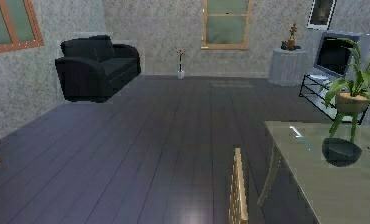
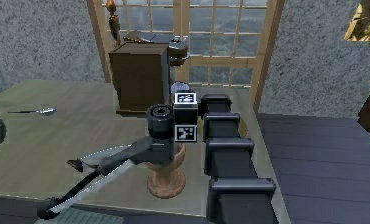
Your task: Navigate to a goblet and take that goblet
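- Table (image 2: pixel 53 140): grey-green top, set before a window (image 2: pixel 208 35). Brown box (image 2: pixel 138 70) at far edge; slim utensil (image 2: pixel 33 110) lies apart to its left.
- Goblet (image 2: pixel 166 180): brown, upright on the table, partly hidden under the gripper body.
- Gripper (image 2: pixel 63 187): fingers slant to arm side view's lower left, low over tabletop. Grip state: cannot tell; it holds nothing.
- Room, fwd view: dark plank floor (image 1: pixel 143 140), black armchair (image 1: pixel 96 65) by left wall, TV (image 1: pixel 338 55) at right, potted plant (image 1: pixel 353 95) and dark bowl (image 1: pixel 341 150) at the table end.

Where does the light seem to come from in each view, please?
Forward view: the window glows palest, and the dark floor carries a soft sheen at its near end. Arm side view: daylight comes through the paned window behind the table, whose top is evenly lit, without glare.
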Controlling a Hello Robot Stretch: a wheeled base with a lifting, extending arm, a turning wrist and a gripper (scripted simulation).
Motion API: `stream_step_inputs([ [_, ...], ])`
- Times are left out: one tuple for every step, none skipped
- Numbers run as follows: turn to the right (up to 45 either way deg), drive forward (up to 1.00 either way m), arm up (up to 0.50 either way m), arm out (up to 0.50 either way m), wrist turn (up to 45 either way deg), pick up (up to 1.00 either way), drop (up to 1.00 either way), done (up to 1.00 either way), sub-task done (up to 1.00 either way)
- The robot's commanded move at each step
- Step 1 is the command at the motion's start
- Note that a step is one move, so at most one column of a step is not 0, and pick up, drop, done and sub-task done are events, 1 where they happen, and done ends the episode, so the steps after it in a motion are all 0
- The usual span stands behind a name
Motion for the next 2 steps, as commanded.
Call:
stream_step_inputs([
  [0.0, 0.00, 0.00, 0.00, 45.0, 0.00, 0.00, 0.00, 0.00],
  [0.0, 0.00, 0.00, 0.00, 30.0, 0.00, 0.00, 0.00, 0.00],
])
